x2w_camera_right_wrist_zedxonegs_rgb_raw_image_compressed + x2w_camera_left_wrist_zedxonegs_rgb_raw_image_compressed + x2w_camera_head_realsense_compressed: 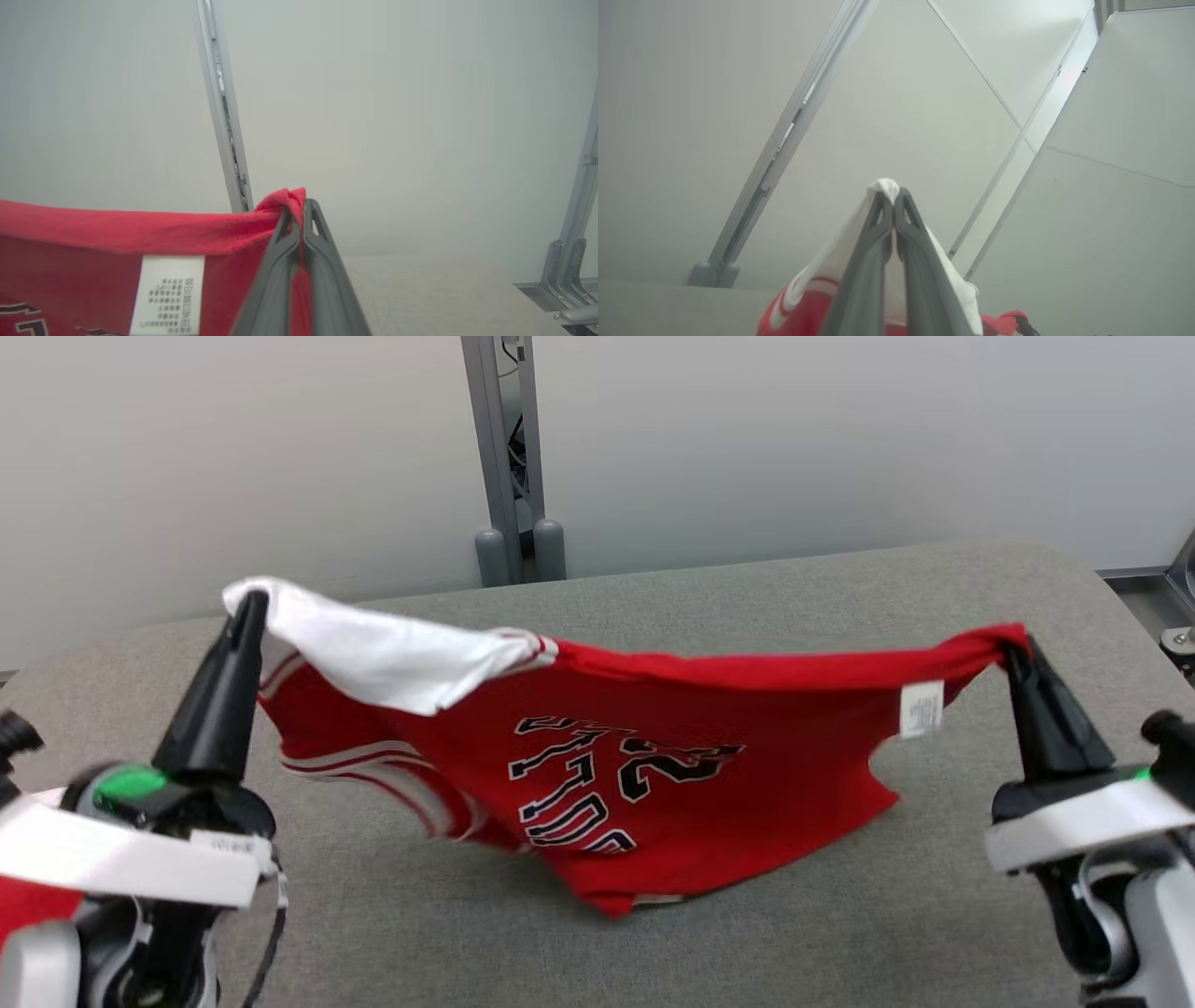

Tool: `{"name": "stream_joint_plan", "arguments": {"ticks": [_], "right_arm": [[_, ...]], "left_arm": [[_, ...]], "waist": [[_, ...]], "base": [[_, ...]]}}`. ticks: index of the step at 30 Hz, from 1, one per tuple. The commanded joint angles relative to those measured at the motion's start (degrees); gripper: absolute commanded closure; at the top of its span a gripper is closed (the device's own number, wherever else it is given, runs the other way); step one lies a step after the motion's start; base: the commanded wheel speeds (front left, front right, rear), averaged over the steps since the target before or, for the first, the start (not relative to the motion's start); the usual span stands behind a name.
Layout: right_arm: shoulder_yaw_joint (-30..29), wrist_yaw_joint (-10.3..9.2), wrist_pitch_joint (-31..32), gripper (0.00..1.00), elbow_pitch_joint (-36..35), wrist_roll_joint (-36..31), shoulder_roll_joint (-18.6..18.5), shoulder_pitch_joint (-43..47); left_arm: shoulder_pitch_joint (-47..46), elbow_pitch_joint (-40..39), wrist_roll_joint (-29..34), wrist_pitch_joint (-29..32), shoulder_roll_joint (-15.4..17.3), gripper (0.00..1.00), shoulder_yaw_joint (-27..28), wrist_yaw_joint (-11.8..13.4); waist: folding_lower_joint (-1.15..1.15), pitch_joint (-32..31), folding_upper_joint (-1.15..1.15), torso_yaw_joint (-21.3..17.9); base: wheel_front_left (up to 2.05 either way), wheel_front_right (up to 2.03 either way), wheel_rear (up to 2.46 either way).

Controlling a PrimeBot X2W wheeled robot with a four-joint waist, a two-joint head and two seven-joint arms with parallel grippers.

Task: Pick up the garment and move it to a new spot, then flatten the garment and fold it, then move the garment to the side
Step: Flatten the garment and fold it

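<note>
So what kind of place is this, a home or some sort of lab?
Most likely a lab or test cell, not a home: bare pale panel walls joined by a grey metal post, and a grey fabric-covered table where the left gripper and right gripper hold up a red jersey.

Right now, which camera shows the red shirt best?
The head view: the whole shirt hangs stretched between the left tool and right tool, lettering visible. The left wrist view catches its pinched white corner; the right wrist view its red top edge and label.
</note>
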Motion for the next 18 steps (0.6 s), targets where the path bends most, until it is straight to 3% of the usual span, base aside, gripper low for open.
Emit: {"name": "stream_joint_plan", "arguments": {"ticks": [1,8,18], "right_arm": [[0.05,-0.02,2.04,1.00,-3.25,1.54,-1.62,-2.28],[0.39,-0.02,11.31,1.00,-12.26,9.25,-6.59,-12.68],[-2.60,-0.02,15.83,1.00,-15.20,8.70,-11.31,-21.17]], "left_arm": [[-4.30,-0.80,-0.75,0.65,0.82,1.00,0.48,-0.13],[-22.73,1.26,-1.03,3.04,3.32,1.00,1.51,2.13],[-37.28,8.92,-3.81,7.47,5.02,1.00,0.81,3.57]], "waist": [[0.00,-0.52,0.00,0.11],[0.00,-1.95,0.00,-0.34],[0.00,-2.41,0.00,-0.27]], "base": [[0.00,0.00,0.00],[0.00,0.00,0.00],[0.00,0.00,0.00]]}}
